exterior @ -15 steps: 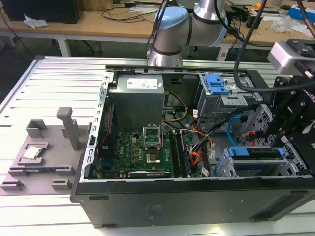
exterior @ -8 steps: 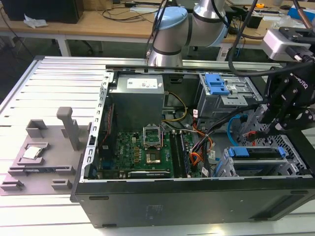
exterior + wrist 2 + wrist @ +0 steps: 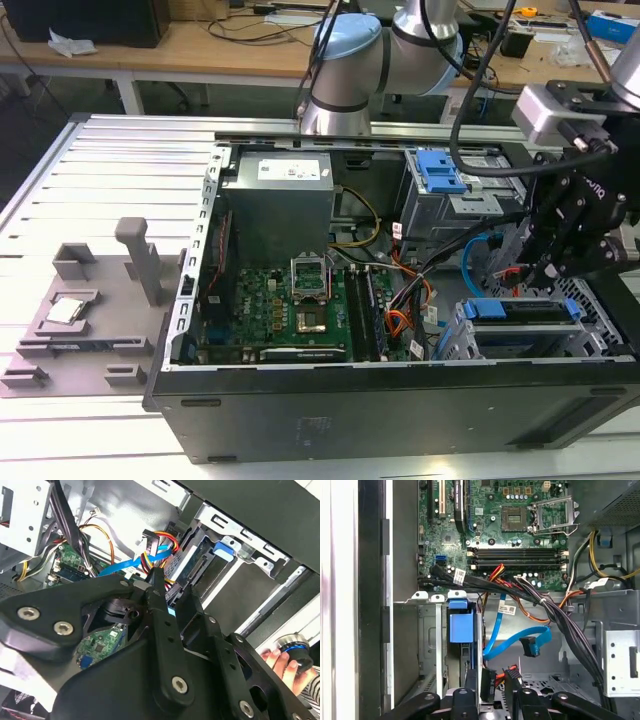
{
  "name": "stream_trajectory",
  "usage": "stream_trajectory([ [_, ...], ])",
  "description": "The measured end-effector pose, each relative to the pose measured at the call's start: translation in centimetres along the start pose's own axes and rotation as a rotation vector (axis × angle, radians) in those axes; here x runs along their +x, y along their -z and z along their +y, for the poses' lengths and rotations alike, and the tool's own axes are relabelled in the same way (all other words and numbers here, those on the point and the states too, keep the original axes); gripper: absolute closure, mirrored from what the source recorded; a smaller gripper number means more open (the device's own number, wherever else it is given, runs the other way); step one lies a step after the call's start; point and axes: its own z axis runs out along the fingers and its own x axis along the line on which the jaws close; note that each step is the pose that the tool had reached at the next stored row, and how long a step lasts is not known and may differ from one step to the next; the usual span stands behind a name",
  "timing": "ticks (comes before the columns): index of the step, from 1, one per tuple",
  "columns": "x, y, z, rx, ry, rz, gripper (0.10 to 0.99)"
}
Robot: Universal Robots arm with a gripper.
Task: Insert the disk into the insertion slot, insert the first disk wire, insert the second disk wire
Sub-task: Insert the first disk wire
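A silver-grey tubular robot arm wears pale blue joint caps. Its black linked-plate gripper shows round silver screws; black cables loop past the wrist.

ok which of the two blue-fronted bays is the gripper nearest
The perforated silver cage at the exterior view's right, holding the blue-framed disk; the gripper hangs just above it. The grey bay with the blue latch stands farther off.

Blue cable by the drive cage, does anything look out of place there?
Yes. The blue cable loops loose beside the disk, and its plug hangs free, seemingly connected to nothing. Also, a person's hand is close by the case in the second wrist view.
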Motion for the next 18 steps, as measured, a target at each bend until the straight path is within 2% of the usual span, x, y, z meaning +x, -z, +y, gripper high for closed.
stream_trajectory([
  [5, 0.02, -0.03, 0.00, 0.000, 0.000, 0.0007, 0.737],
  [7, 0.03, -0.03, 0.00, 0.000, 0.000, 0.0009, 0.871],
  [8, 0.03, -0.03, 0.00, 0.000, 0.000, 0.0010, 0.894],
  [15, 0.05, -0.03, 0.00, 0.000, 0.000, 0.0020, 0.894],
  [18, 0.05, -0.02, -0.33, 0.000, 0.000, 0.0020, 0.894],
])
